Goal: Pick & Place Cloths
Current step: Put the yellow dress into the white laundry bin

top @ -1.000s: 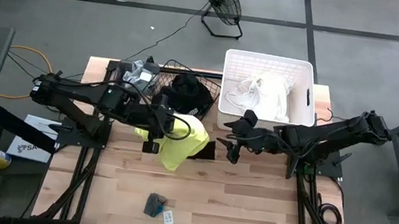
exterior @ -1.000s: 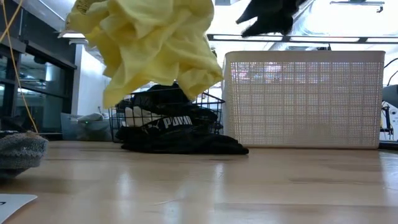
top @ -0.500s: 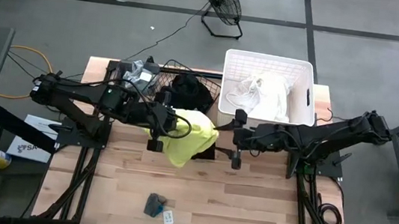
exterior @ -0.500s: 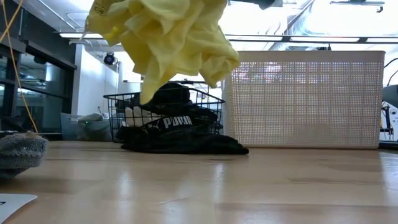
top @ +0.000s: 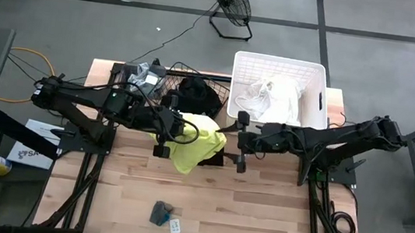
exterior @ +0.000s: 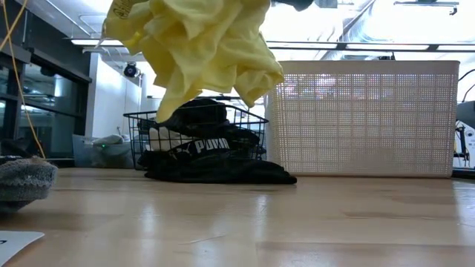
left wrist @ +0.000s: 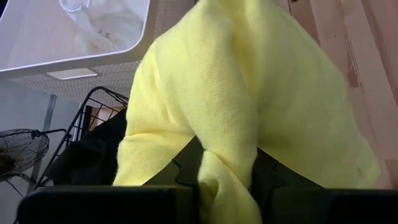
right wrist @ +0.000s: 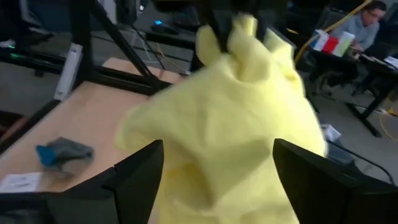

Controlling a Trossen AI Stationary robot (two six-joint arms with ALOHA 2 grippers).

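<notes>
The left gripper is clamped on a neon yellow garment, which hangs clear of the wooden table in front of the black wire basket; the low view confirms that the garment's hem is off the surface. The right gripper stands just beside the garment's free side with its fingers spread wide and holds nothing. White cloths already lie in the white plastic tub, and black garments, one lettered PUMA, spill from the basket. Judgement: a handover or two-handed spread appears in hand. The right gripper should take a generous fold, not a thin edge, and close fully before the left lets go, with the garment kept high enough to clear the tub rim.
</notes>
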